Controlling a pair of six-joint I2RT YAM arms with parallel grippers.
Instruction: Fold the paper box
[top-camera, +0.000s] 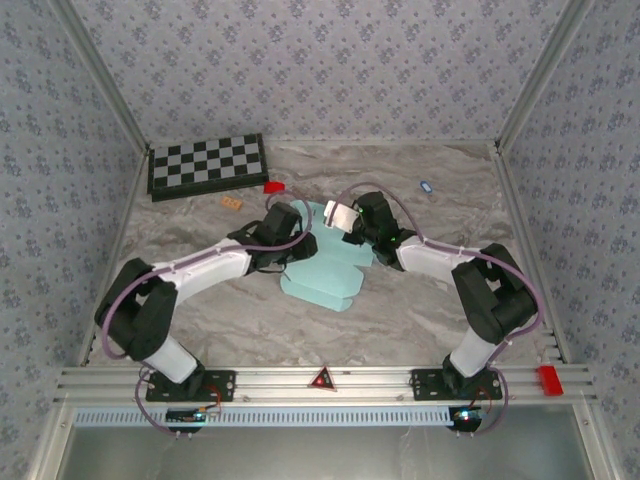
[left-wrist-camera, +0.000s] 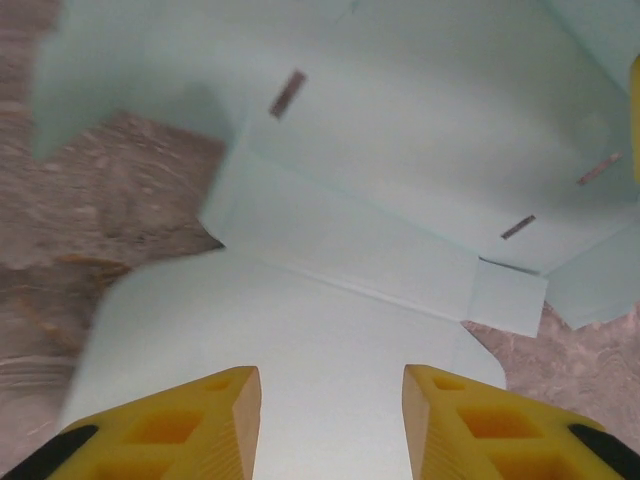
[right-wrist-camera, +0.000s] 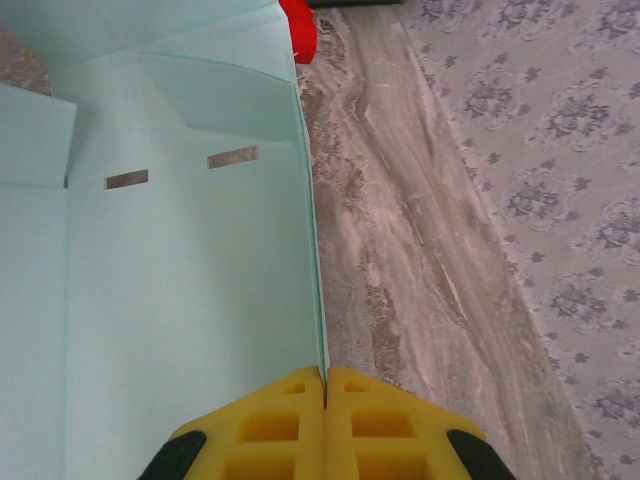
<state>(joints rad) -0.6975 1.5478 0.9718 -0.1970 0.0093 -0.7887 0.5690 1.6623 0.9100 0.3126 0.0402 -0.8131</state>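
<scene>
Right gripper (right-wrist-camera: 326, 380), fingers pressed together, pinches the raised side wall of the paper box (right-wrist-camera: 190, 300) by its edge; left gripper (left-wrist-camera: 332, 400), fingers spread, hovers over a flat rounded flap (left-wrist-camera: 300, 350). The box lies half-formed at mid-table (top-camera: 430, 310), between the two arms. Best practice, by judgement: the pinch steadies the wall while the left fingers turn the flap along its crease toward the slots (left-wrist-camera: 287, 93), without buckling the thin card

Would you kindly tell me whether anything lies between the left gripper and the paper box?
Nothing visible does. The left gripper hangs open right over the paper box, with only bare cardboard showing between its jaws. The right gripper is pinching a raised panel edge of the box, clear of the left one's path.
</scene>
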